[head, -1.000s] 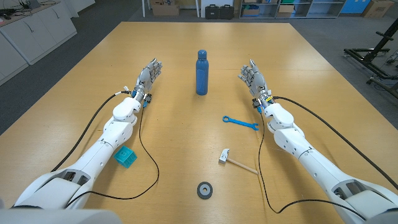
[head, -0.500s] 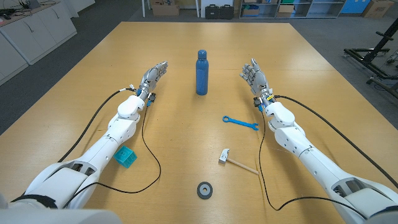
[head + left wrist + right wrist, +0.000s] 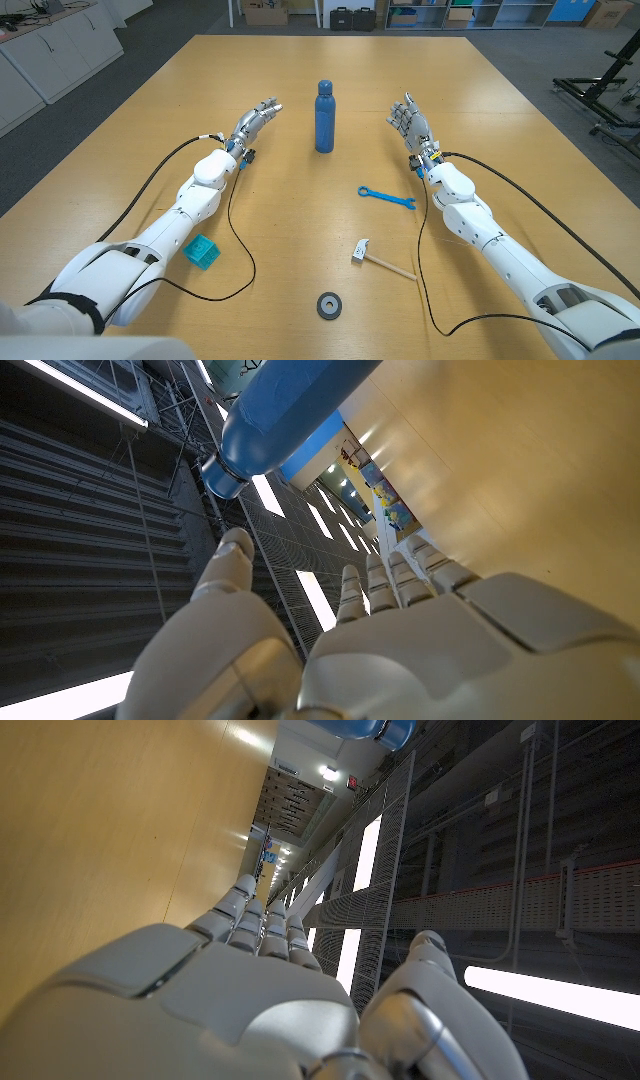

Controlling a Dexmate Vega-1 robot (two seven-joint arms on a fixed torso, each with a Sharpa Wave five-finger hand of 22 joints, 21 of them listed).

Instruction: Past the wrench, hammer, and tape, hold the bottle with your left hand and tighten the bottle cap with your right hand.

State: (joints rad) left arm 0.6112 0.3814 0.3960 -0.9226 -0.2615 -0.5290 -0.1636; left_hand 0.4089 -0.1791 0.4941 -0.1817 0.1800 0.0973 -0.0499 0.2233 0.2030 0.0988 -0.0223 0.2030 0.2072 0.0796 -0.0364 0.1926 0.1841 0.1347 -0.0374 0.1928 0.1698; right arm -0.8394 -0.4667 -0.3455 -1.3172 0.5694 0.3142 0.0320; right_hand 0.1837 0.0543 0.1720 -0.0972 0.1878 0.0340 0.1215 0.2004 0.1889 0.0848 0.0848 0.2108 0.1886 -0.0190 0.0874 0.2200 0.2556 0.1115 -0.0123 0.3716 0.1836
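A blue bottle [image 3: 325, 117] with its cap on stands upright at the table's middle, far side; its body also shows in the left wrist view [image 3: 290, 415] and a bit in the right wrist view [image 3: 372, 729]. My left hand [image 3: 256, 119] is open, fingers pointing toward the bottle from its left, a short gap away. On the bottle's right my right hand [image 3: 408, 119] stays open and farther off. A blue wrench [image 3: 386, 197], a hammer [image 3: 379, 259] and a roll of tape [image 3: 329, 305] lie nearer me.
A teal block [image 3: 201, 251] lies beside my left forearm. Black cables trail along both arms on the wooden table [image 3: 500, 130]. Cabinets and cases stand beyond the table's far edge.
My left hand has swung toward the bottle, closing the gap from its left. The right hand has barely moved.
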